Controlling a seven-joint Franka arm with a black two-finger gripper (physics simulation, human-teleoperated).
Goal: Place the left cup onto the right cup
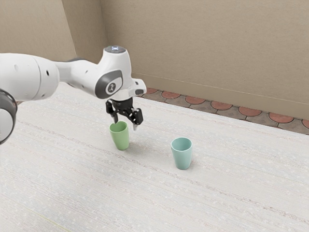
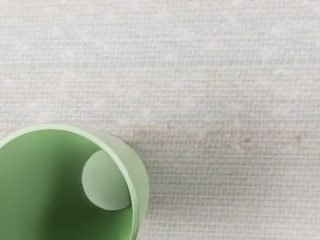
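- Presently, hand (image 1: 125, 121): black, two-fingered, pointed down on the white arm (image 1: 58, 75); fingers spread apart, holding nothing, poised just above the green cup's rim. Contact with the rim could not be told.
- Green cup (image 1: 119, 136): upright on the tabletop (image 1: 217, 193), directly under the hand, toward the exterior view's left. From the wrist camera its open mouth (image 2: 65, 190) faced up, with the pale inner base visible.
- Teal cup (image 1: 181, 153): upright on the tabletop, well apart from the green cup, toward the exterior view's right.
- Floor tiles (image 1: 217, 104): reddish, beyond the tabletop's far edge, below a tan wall (image 1: 207, 43).
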